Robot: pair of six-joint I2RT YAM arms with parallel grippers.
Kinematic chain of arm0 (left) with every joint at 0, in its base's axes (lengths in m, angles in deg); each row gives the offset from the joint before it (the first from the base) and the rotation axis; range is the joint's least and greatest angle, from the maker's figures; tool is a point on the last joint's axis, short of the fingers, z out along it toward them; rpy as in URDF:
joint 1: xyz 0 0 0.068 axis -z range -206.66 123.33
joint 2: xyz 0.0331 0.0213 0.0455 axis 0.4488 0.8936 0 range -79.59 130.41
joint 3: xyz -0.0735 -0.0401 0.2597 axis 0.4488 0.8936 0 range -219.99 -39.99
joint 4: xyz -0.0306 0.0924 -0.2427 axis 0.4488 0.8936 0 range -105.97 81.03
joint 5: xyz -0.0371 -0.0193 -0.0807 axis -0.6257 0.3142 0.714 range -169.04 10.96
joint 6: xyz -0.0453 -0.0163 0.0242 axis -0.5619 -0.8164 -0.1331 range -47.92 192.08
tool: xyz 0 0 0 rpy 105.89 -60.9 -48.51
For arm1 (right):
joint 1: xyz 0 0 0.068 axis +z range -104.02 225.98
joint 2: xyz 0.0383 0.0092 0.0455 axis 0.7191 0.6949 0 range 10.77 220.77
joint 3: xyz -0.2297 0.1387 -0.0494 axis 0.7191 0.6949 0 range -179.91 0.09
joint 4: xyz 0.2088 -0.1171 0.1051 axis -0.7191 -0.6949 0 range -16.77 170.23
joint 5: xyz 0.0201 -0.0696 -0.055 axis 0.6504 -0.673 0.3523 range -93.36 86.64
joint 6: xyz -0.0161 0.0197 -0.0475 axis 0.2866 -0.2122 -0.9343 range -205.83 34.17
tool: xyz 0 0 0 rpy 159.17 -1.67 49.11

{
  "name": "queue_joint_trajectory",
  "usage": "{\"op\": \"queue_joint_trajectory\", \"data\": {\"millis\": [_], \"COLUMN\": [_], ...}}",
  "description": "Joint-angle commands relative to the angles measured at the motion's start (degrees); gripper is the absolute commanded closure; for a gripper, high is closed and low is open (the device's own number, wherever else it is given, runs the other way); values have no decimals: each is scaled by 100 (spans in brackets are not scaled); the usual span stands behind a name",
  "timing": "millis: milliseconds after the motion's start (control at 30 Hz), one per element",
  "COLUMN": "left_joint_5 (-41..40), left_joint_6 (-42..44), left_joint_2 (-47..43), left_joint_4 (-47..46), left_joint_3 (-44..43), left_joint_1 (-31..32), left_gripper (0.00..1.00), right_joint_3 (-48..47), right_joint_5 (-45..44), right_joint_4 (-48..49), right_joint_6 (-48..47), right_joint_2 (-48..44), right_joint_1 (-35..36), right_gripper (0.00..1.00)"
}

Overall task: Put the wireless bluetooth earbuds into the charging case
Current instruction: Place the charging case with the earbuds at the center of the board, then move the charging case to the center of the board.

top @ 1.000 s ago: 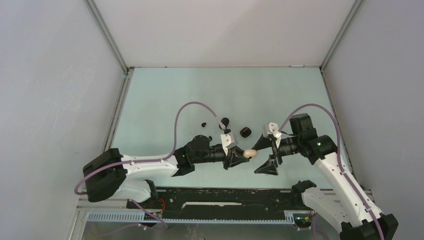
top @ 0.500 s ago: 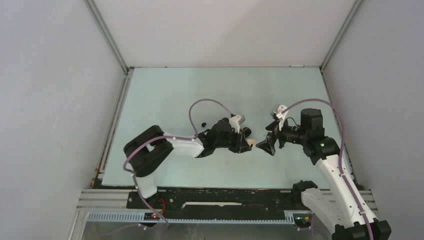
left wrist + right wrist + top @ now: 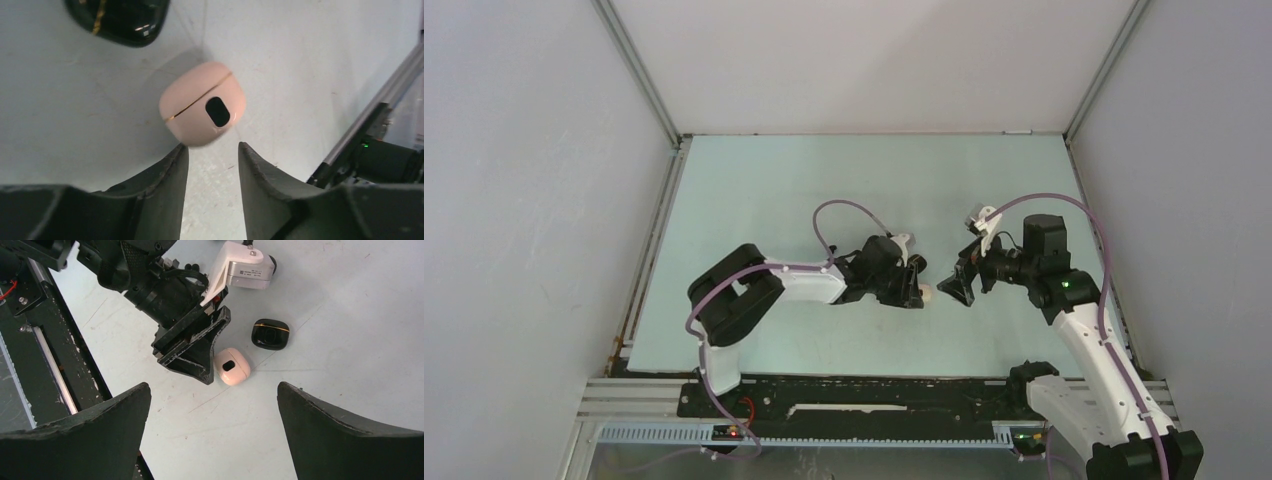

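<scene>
Now that the left gripper has let go, jaws slightly parted, the pink case lies shut on the table mid-frame. Right gripper spread wide. Small black earbuds lie behind the left gripper; it likely heads for them next.

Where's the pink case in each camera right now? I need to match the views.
Top external: pink case mid-table, between the two arms' ends.
Left wrist: case centre, just beyond the left gripper.
Right wrist: case centre.
Shared landmark: the left gripper, beside it in all three.
</scene>
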Motion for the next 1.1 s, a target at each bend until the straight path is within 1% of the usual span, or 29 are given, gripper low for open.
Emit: {"op": "queue_joint_trajectory", "data": {"millis": [0,100,167,233,300,400,567,733,900,1067], "left_joint_5": [-834,-1568,-2130,-2711,-3210,-3581,-3674,-3159,-2557,-1949], "left_joint_6": [752,1156,1379,1628,1842,1868,1982,1959,1678,1493], "left_joint_2": [-568,-1029,-1391,-1568,-1568,-1275,-516,126,348,394], "left_joint_4": [1664,2339,2625,2772,2799,2754,2752,2691,2419,2180], "left_joint_3": [-223,-264,-298,-398,-562,-947,-1770,-2266,-2133,-1941], "left_joint_1": [-40,-47,-75,-126,-233,-487,-830,-1164,-1418,-1409], "left_gripper": [49,46,45,42,38,33,32,31,31,30], "right_joint_3": [26,25,25,25,25,25,25,25,25,25], "right_joint_5": [-6,-19,-24,-16,-15,-24,-82,-56,-30,-7], "right_joint_4": [181,171,180,179,180,157,102,39,12,20], "right_joint_6": [35,23,23,22,15,1,-46,-98,-129,-159], "right_joint_2": [-21,-49,-61,-46,-28,-17,-54,-78,-70,-52], "right_joint_1": [-27,-27,-20,-21,-25,-21,-27,-48,-52,-48], "right_gripper": [1,1,1,1,1,1,1,1,1,1]}}
